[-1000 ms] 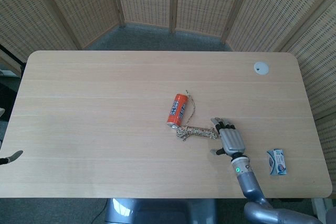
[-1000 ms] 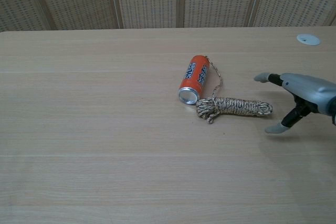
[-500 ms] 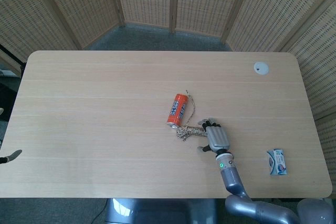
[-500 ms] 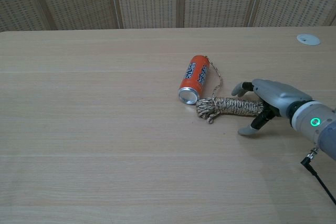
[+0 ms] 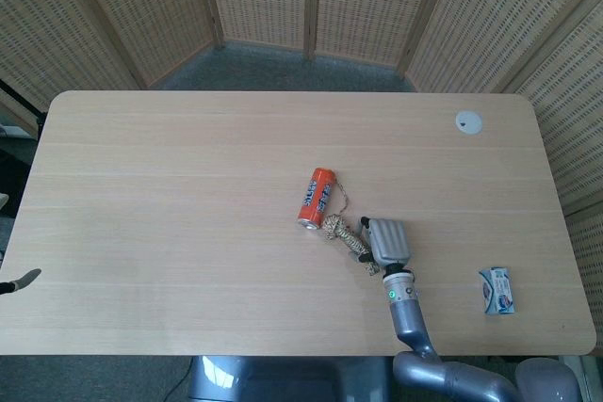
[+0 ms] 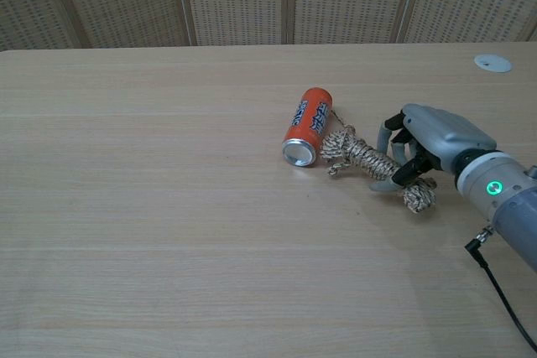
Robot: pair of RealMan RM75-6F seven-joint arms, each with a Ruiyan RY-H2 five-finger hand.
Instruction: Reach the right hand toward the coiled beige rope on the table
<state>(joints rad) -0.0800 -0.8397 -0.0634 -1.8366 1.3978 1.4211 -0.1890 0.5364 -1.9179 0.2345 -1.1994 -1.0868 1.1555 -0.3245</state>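
The coiled beige rope [image 6: 359, 155] lies slanted on the table, its left end touching the orange can [image 6: 306, 126]. My right hand [image 6: 428, 144] sits over the rope's right end with its fingers curled around the bundle; the end loop sticks out below the fingers. From the head view, the right hand [image 5: 388, 242] covers the lower end of the rope [image 5: 342, 232], just right of the can [image 5: 315, 199]. At the far left edge only a grey tip of the left hand [image 5: 21, 281] shows, off the table; its fingers cannot be made out.
A white disc [image 5: 468, 121] lies near the table's back right corner. A small blue packet [image 5: 497, 290] sits near the front right edge. Woven screens stand behind the wooden table [image 5: 170, 195].
The right hand moved left onto the rope and its fingers curled around it. The rope swung from level to slanted, and the can was nudged slightly left.
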